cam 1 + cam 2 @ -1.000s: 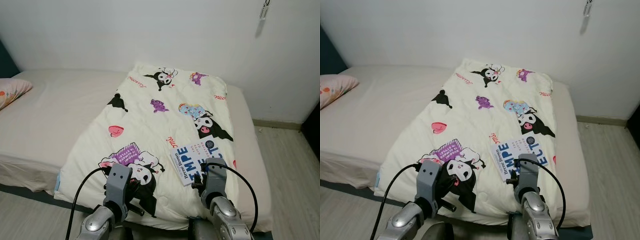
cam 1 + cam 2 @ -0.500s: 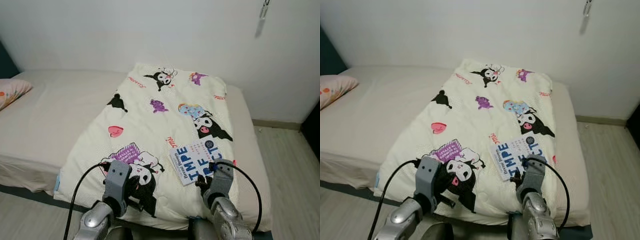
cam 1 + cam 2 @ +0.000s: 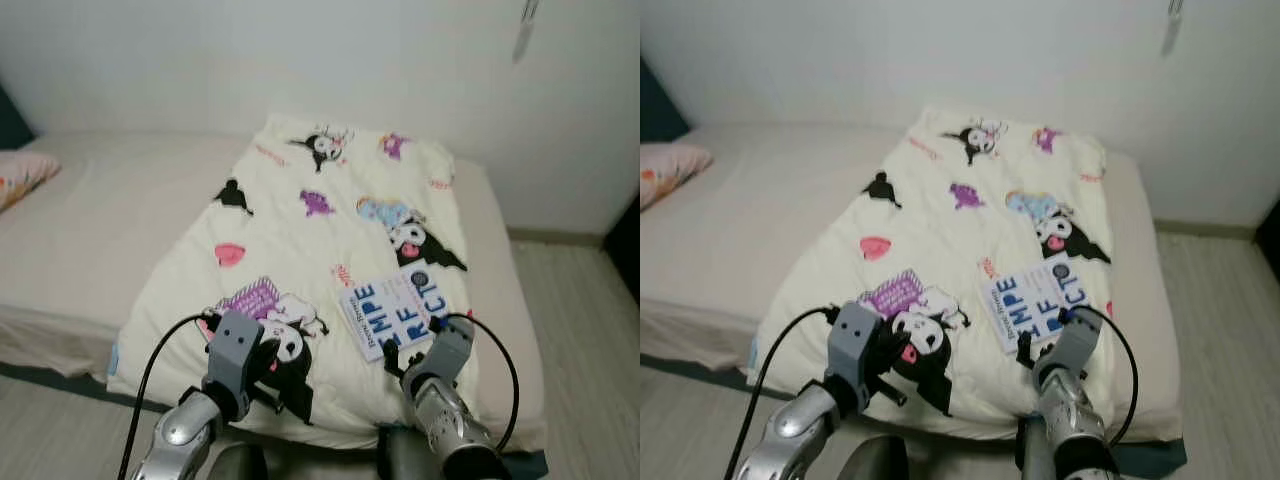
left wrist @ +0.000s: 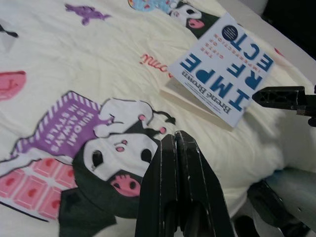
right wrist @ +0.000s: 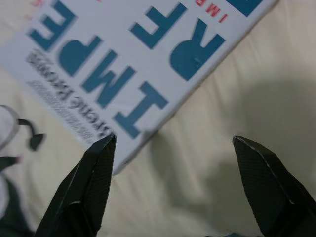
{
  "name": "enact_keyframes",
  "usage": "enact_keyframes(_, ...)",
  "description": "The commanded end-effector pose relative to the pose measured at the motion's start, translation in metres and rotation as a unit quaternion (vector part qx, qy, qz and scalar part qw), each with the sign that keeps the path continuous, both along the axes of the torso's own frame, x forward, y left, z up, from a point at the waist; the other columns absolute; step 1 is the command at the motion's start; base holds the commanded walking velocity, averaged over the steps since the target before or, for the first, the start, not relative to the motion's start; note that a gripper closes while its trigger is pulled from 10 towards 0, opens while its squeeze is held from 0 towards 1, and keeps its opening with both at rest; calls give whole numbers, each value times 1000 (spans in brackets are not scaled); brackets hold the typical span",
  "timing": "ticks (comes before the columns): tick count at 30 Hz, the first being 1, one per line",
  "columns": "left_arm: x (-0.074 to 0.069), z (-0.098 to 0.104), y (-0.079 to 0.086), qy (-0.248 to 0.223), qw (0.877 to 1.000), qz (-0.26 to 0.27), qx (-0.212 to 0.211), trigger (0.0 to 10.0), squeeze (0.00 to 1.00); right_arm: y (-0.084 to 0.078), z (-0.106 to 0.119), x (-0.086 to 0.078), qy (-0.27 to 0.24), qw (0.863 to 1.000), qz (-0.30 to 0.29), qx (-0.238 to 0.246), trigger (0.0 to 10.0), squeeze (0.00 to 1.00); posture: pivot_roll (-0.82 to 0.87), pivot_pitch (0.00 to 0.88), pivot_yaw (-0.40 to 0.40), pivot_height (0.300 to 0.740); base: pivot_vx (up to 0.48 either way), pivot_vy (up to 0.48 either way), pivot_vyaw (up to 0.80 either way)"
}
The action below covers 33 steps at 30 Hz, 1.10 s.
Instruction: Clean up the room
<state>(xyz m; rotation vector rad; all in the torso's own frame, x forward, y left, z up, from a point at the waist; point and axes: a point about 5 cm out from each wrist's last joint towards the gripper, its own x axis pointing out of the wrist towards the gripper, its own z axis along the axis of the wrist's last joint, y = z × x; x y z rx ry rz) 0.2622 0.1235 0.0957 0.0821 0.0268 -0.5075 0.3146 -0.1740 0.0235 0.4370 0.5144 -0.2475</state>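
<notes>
Nearest to us, our left gripper (image 4: 178, 163) — fingers pressed together, holding nothing — hangs over the near part of the quilt (image 3: 300, 230), above a black-and-white cartoon print.

Our right gripper (image 5: 173, 168) — fingers spread wide, empty — sits low over the quilt at the near corner of the book (image 3: 400, 308). One fingertip is just beside the book's edge; the other is over bare quilt.

The book, white cover with large blue letters, lies flat and skewed on the quilt, toward the right side of the bed (image 3: 120, 210) and near its foot end. This is the thing we judge to be picked up in tidying the room.

Beyond it the quilt runs on to the wall (image 3: 300, 60). A pink pillow (image 3: 20, 172) lies far to the left. Pale floor (image 3: 580, 300) shows to the right of the bed.

Risks, as we judge them: the book lies flat on soft padding, so a finger may push the cover along or bury it instead of getting under it. A pinch at the corner alone may catch quilt cloth too, or let the book swing open and slide off toward the floor.
</notes>
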Motion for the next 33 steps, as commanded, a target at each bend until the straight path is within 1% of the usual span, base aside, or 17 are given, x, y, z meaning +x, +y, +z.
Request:
enact_keyframes(1,-2,1,4,2,1000,-7,10,10000,0,1,-4,-1,18,1000,1,-8,10000,294,58,280,28,604,0,0,0)
enact_keyframes(2,-2,1,4,2,1000,-7,10,10000,0,1,-4,-1,18,1000,1,-8,10000,294,58,280,28,604,0,0,0)
enact_keyframes(3,-2,2,5,2,1000,-8,10,10000,0,-1,-2,1,15,1000,0,-14,10000,0,58,280,28,604,0,0,0)
enact_keyframes(5,0,4,7,7,1000,-8,-2,10000,0,-8,5,8,2,999,-7,-36,10000,0,60,323,31,604,0,0,0)
enact_keyframes(8,0,6,8,9,1000,-6,-10,10000,0,-11,7,10,-5,999,-9,-43,10000,0,59,329,31,604,0,0,0)
enact_keyframes(10,2,7,10,16,1000,10,-25,10000,0,-20,12,13,-8,997,-18,-68,10000,0,41,371,26,604,0,0,0)
enact_keyframes(11,2,7,10,16,1000,10,-25,10000,0,-20,12,13,-8,997,-18,-68,10000,0,41,371,26,604,0,0,0)
enact_keyframes(13,3,8,12,16,999,26,-33,10000,0,-26,15,16,-7,997,-25,-78,10000,0,32,395,10,604,0,0,0)
enact_keyframes(15,3,8,12,16,999,26,-33,10000,0,-26,15,16,-7,997,-25,-78,10000,0,32,395,10,604,0,0,0)
enact_keyframes(16,2,11,12,11,998,41,-42,10000,0,-32,19,19,-10,996,-29,-82,10000,0,40,435,-16,604,0,0,0)
enact_keyframes(18,2,11,12,11,998,41,-42,10000,0,-32,19,19,-10,996,-29,-82,10000,0,40,435,-16,604,0,0,0)
enact_keyframes(20,1,16,13,3,998,47,-47,10000,0,-35,22,21,-17,996,-30,-82,10000,0,45,453,-25,604,0,0,0)
enact_keyframes(24,-3,24,17,-13,998,49,-42,10000,0,-35,28,26,-39,996,-31,-69,10000,0,63,477,-25,604,0,0,0)
enact_keyframes(26,-4,29,21,-25,998,49,-35,10000,0,-32,34,30,-62,996,-27,-56,10000,0,67,481,-22,604,0,0,0)
enact_keyframes(27,-4,29,21,-25,998,49,-35,10000,0,-32,34,30,-62,996,-27,-56,10000,0,67,481,-22,604,0,0,0)
enact_keyframes(29,-7,33,21,-34,998,39,-29,10000,0,-28,38,33,-87,995,-19,-39,10000,0,70,480,-18,604,0,0,0)
enact_keyframes(33,-10,37,19,-42,998,23,-28,10000,0,-24,41,35,-104,994,-16,-27,10000,0,68,469,-12,604,0,0,0)
